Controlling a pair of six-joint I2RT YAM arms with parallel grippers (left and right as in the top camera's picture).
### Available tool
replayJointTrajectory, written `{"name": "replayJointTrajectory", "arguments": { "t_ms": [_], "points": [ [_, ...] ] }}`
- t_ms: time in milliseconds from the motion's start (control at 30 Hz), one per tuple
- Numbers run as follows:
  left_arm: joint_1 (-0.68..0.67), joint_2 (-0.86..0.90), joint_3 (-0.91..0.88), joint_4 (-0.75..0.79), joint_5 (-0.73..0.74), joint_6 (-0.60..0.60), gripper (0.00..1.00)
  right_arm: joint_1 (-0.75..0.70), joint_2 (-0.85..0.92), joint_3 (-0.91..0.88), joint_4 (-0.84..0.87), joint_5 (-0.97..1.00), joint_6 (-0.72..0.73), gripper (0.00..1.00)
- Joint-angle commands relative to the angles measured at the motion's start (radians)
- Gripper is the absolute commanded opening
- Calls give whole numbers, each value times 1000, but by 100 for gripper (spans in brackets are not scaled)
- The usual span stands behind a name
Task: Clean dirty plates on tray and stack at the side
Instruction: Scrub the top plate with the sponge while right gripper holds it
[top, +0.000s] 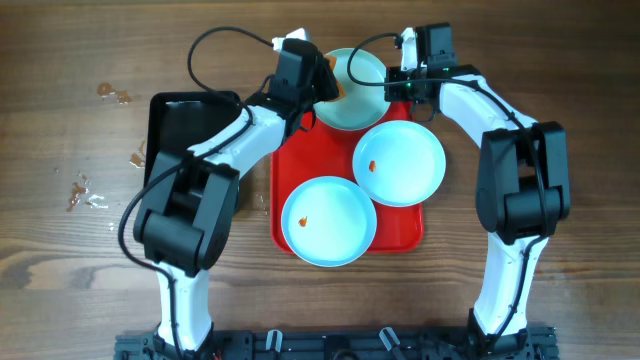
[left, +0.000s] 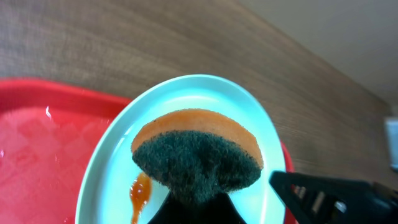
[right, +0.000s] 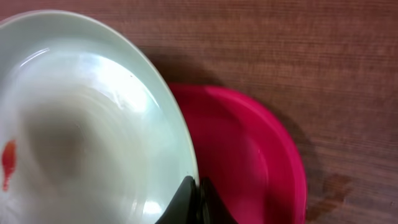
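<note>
The red tray (top: 300, 160) lies mid-table. Two pale blue plates rest flat on it, one at the right (top: 400, 162) and one at the front (top: 328, 220), each with an orange smear. A third plate (top: 355, 112) is tilted up at the tray's far end. My right gripper (top: 395, 90) is shut on its rim (right: 194, 186). My left gripper (top: 330, 85) is shut on an orange and dark green sponge (left: 196, 152), which is held just above this plate's face (left: 199, 93). An orange smear (left: 140, 190) shows just left of the sponge.
A glossy black tray (top: 180, 120) lies left of the red tray, partly under my left arm. Small scraps and stains (top: 85, 190) dot the wooden table at the far left. Bare wood lies right of the tray.
</note>
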Motion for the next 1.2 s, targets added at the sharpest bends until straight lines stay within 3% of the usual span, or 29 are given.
{"name": "replayJointTrajectory", "arguments": {
  "t_ms": [0,300,567,967,1167],
  "points": [
    [-3,47,11,30,20,-70,4,11,22,-2,-43,13,-6,4],
    [-4,53,11,37,35,-69,4,56,22,-2,-121,101,-124,4],
    [-4,53,11,-101,113,-130,4,59,22,-2,-94,167,-65,4],
    [-5,143,11,-48,165,-151,4,59,22,-2,-82,167,-56,4],
    [4,158,14,-180,33,8,4,59,22,-2,-91,167,-56,4]
  ]
}}
